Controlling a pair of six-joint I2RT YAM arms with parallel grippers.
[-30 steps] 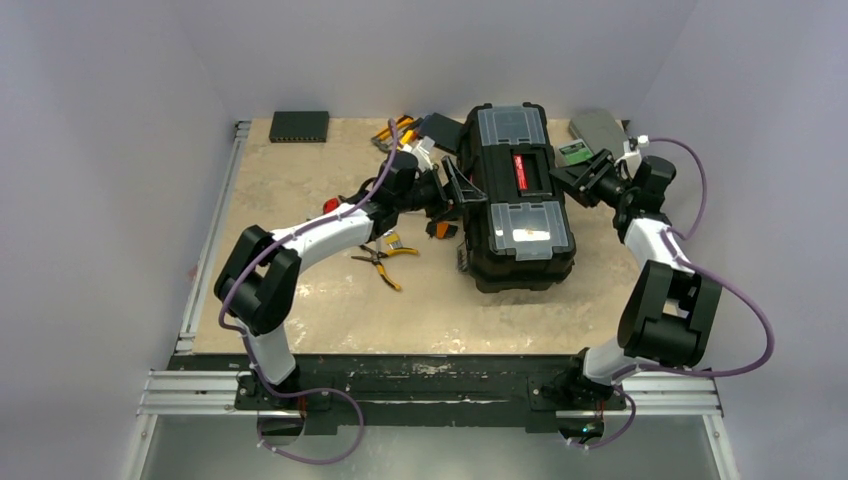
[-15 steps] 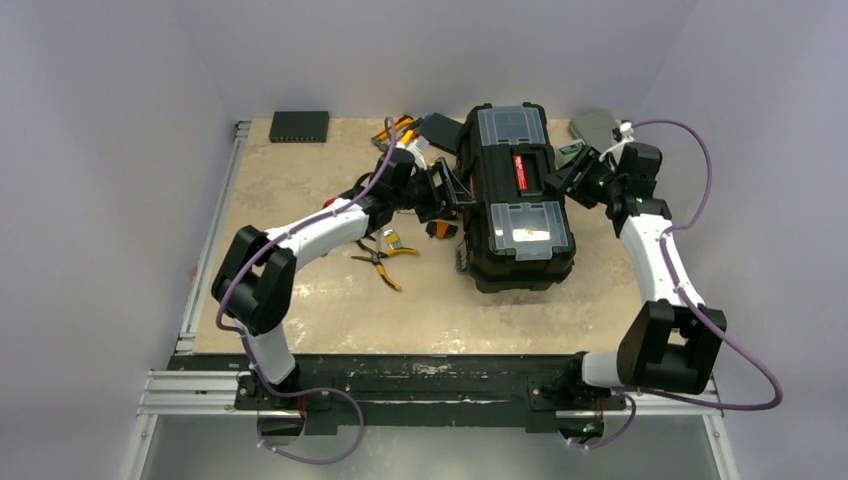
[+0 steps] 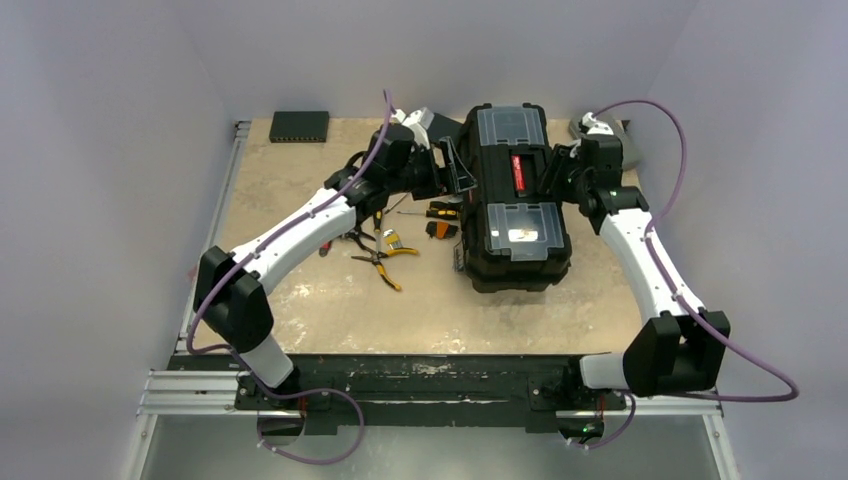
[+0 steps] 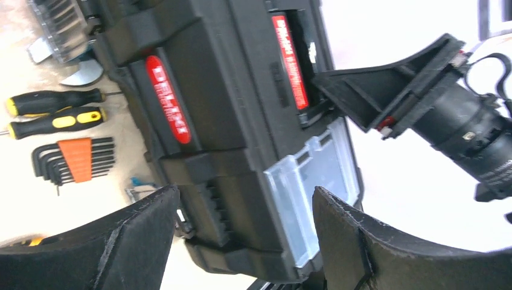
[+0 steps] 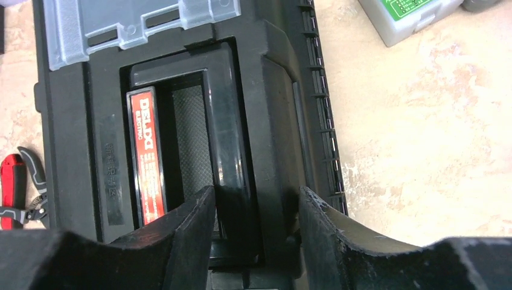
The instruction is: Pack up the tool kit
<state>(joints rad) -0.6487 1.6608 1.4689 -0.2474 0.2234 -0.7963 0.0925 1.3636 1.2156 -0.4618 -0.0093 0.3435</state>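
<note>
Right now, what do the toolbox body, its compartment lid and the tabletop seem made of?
Toolbox body: black moulded plastic, semi-gloss, with ribbed edges and soft highlights. Compartment lid: clear, slightly frosted plastic; dark shapes show through. Tabletop: mottled beige, matte, stone-like pattern; possibly laminate or printed sheet.

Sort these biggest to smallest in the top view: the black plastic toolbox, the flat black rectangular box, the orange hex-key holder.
1. black plastic toolbox, by far the largest
2. flat black rectangular box
3. orange hex-key holder, smallest

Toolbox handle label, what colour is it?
The label is red, clearest in the right wrist view.
</note>
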